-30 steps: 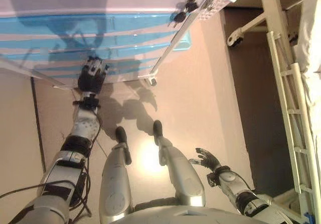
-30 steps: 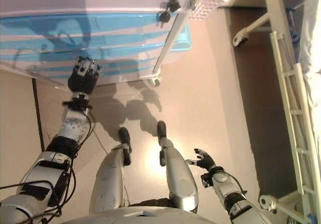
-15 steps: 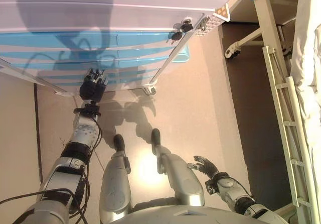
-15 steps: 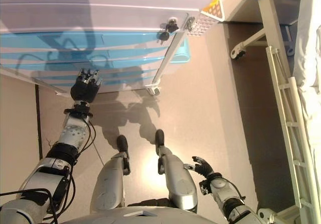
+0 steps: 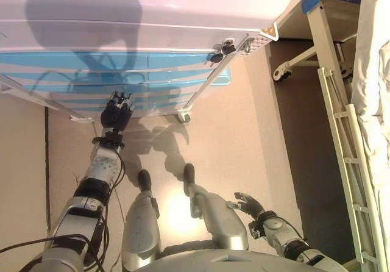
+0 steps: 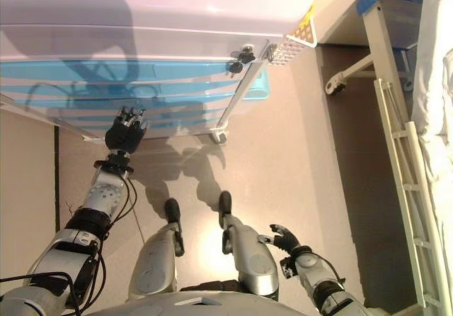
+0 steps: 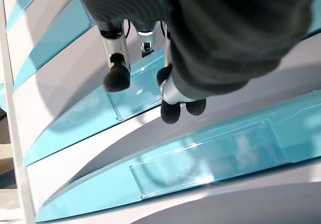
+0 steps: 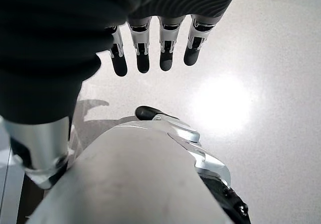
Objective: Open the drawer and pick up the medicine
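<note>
A white wheeled cabinet (image 5: pixel 134 10) stands ahead with several blue drawer fronts (image 5: pixel 85 61), all closed. My left hand (image 5: pixel 116 112) reaches up to the lowest fronts. In the left wrist view its fingertips (image 7: pixel 116 77) hang relaxed and open just short of a clear handle plate (image 7: pixel 138 94), holding nothing. A second clear handle (image 7: pixel 200 158) sits on the neighbouring front. My right hand (image 6: pixel 283 239) hangs low beside my right leg with its fingers (image 8: pixel 143 58) straight and empty. No medicine shows in any view.
Keys (image 5: pixel 220 48) hang at the cabinet's right corner, with a castor (image 5: pixel 180 118) below. A blue tray edge (image 5: pixel 224 77) shows behind the cabinet. A white bed frame with a ladder-like rail (image 5: pixel 344 144) runs along the right side.
The whole view has shifted, so the cabinet sits lower in the picture. My left hand stays at the lowest drawer fronts. The right hand has barely moved.
</note>
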Robot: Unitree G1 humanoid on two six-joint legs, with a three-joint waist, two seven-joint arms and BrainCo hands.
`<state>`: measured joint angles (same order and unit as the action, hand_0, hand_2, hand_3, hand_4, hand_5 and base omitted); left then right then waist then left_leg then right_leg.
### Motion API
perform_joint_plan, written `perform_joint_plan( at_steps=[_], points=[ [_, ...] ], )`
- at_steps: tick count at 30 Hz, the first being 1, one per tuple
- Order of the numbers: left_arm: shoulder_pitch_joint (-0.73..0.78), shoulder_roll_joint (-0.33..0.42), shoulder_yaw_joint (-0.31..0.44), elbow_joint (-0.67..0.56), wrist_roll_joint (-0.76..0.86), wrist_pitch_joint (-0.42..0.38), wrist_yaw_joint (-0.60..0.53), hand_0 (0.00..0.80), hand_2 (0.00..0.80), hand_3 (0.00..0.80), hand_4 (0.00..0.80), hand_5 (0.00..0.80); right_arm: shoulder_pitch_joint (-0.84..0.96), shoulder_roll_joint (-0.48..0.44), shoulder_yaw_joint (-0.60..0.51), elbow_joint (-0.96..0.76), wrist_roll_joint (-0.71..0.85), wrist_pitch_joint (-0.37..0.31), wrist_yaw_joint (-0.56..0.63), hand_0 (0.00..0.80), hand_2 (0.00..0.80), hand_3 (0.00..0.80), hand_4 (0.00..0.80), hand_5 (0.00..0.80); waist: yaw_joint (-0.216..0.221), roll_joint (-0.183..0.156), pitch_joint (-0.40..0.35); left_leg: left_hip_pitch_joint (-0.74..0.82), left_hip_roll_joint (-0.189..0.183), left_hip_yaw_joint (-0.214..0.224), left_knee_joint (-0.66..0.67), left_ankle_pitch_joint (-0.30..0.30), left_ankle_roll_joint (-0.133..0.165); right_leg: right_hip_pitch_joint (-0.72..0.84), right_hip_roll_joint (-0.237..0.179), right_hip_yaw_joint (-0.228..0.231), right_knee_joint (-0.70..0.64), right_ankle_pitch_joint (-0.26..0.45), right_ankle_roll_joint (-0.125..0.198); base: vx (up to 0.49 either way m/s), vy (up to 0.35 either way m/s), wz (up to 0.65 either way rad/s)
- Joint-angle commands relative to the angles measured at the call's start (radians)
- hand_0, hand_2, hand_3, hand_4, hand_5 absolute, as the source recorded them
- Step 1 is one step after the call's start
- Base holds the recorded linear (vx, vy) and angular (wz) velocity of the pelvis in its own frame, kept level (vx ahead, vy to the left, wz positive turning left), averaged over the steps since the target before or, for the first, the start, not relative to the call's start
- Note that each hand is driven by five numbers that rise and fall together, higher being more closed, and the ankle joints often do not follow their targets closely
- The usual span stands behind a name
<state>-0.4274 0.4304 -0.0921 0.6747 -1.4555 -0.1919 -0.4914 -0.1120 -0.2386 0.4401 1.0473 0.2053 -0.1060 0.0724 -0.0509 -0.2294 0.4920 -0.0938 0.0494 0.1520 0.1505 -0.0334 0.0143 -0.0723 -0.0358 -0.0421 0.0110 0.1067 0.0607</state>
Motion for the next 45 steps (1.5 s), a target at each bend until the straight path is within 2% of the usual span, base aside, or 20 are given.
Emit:
perform_joint_plan(
  at_steps=[1,6,10,17,23,27,33,37,43,45],
  points=[
    [-0.221,-0.006,0.068,-0.565,-0.066,-0.081,-0.292,0.800,0.800,0.800,0.800,0.800,0.122,0.022,0.062,-0.025,-0.040,0.022,0.012,0.000,0.000,0.000,0.000,0.000,0.045,0.030,-0.126,-0.077,0.000,-0.054,0.087,-0.015,-0.007,0.038,0.004,-0.006,0.066,-0.056,-0.016,-0.004,-0.008,0.07],
    [-0.118,-0.087,0.076,-0.539,-0.202,-0.033,-0.362,0.800,0.800,0.800,0.800,0.800,0.114,0.032,0.062,-0.033,-0.056,0.028,0.009,0.000,0.000,0.000,0.000,0.000,0.066,0.028,-0.117,-0.084,-0.002,-0.077,0.087,-0.010,-0.012,0.044,0.006,-0.014,0.064,-0.059,-0.017,-0.051,-0.013,0.06],
    [-0.017,-0.144,0.043,-0.528,-0.285,-0.017,-0.442,0.800,0.800,0.800,0.800,0.800,0.089,0.021,0.065,-0.059,-0.099,0.047,0.017,0.000,0.000,0.000,0.000,0.000,0.091,0.033,-0.103,-0.093,0.000,-0.106,0.088,-0.001,-0.022,0.047,0.009,-0.029,0.076,-0.075,-0.028,-0.135,-0.003,0.04],
    [0.159,-0.186,0.038,-0.441,-0.325,0.062,-0.617,0.800,0.800,0.800,0.800,0.800,0.085,-0.023,0.030,-0.104,-0.147,0.078,0.022,0.000,0.000,0.000,0.000,0.000,0.143,0.050,-0.117,-0.077,0.021,-0.158,0.081,0.028,-0.050,0.087,0.014,-0.087,0.108,-0.125,-0.052,-0.037,-0.043,0.23],
    [0.337,-0.190,0.101,-0.349,-0.306,0.185,-0.685,0.800,0.800,0.800,0.800,0.800,0.108,-0.074,-0.040,-0.113,-0.212,0.123,0.044,0.000,0.000,0.000,0.000,0.000,0.178,0.098,-0.173,-0.031,0.040,-0.188,0.083,0.047,-0.073,0.143,0.008,-0.127,0.129,-0.150,-0.062,0.065,0.015,0.31],
    [0.457,-0.193,0.140,-0.249,-0.239,0.282,-0.695,0.800,0.800,0.800,0.800,0.800,0.118,-0.100,-0.087,-0.118,-0.253,0.144,0.068,0.000,0.000,0.000,0.000,0.000,0.196,0.143,-0.209,0.012,0.044,-0.196,0.053,0.070,-0.084,0.178,-0.004,-0.150,0.127,-0.156,-0.062,0.039,0.065,0.19],
    [0.601,-0.225,0.218,-0.022,-0.159,0.338,-0.619,0.800,0.800,0.800,0.800,0.800,0.139,-0.130,-0.173,-0.101,-0.291,0.135,0.084,0.000,0.000,0.000,0.000,0.000,0.209,0.196,-0.226,0.037,0.021,-0.221,0.036,0.102,-0.089,0.213,-0.014,-0.173,0.090,-0.140,-0.059,-0.035,0.048,0.19],
    [0.679,-0.242,0.290,0.136,-0.106,0.345,-0.497,0.800,0.800,0.800,0.800,0.800,0.149,-0.138,-0.229,-0.036,-0.315,0.097,0.078,0.000,0.000,0.000,0.000,0.000,0.214,0.216,-0.232,0.038,-0.008,-0.240,0.040,0.120,-0.086,0.226,-0.022,-0.183,0.063,-0.130,-0.059,-0.042,0.057,0.23],
    [0.737,-0.237,0.377,0.269,-0.037,0.334,-0.307,0.800,0.800,0.800,0.800,0.800,0.130,-0.152,-0.292,0.072,-0.302,0.050,0.052,0.000,0.000,0.000,0.000,0.000,0.228,0.239,-0.232,0.018,-0.049,-0.259,0.059,0.138,-0.081,0.222,-0.035,-0.201,0.042,-0.121,-0.059,-0.036,0.060,0.23],
    [0.750,-0.233,0.397,0.290,-0.026,0.329,-0.292,0.800,0.800,0.800,0.800,0.800,0.126,-0.163,-0.309,0.098,-0.300,0.038,0.050,0.000,0.000,0.000,0.000,0.000,0.231,0.248,-0.232,0.011,-0.060,-0.262,0.066,0.142,-0.080,0.219,-0.038,-0.206,0.040,-0.120,-0.059,-0.020,0.069,-0.09]
  ],
)
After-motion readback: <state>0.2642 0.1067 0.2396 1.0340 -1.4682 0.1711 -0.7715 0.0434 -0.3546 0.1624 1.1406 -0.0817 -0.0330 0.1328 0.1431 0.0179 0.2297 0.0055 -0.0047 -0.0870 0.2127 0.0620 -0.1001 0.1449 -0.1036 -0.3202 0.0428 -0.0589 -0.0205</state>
